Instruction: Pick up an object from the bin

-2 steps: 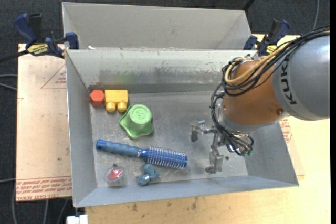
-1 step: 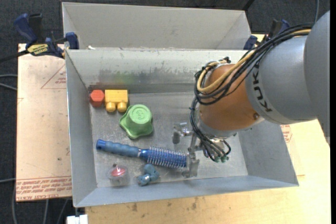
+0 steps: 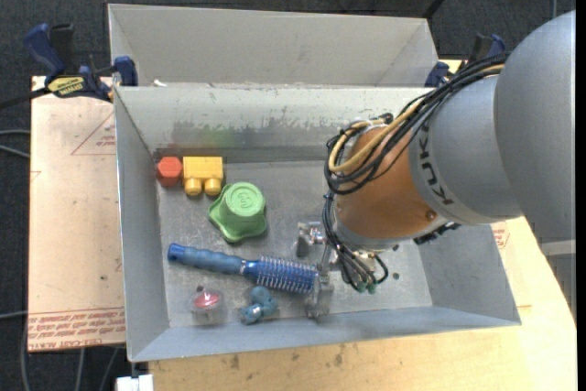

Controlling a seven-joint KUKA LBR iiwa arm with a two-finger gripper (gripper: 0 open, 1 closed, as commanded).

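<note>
My gripper (image 3: 317,274) hangs low at the bin's front middle, under the arm's orange cover. It is open, with one metal finger (image 3: 309,240) behind and the other in front of the bristle end of a blue hairbrush (image 3: 240,266). The brush lies across the bin floor with its handle pointing left. A small blue toy (image 3: 258,307) lies just in front of the brush, left of the front finger. A green upturned cup (image 3: 240,211) sits behind the brush.
A yellow block (image 3: 202,176) and a small red block (image 3: 168,169) rest by the bin's back left corner. A small clear-and-pink thing (image 3: 207,303) lies at the front left. The arm and its cables cover the bin's right half.
</note>
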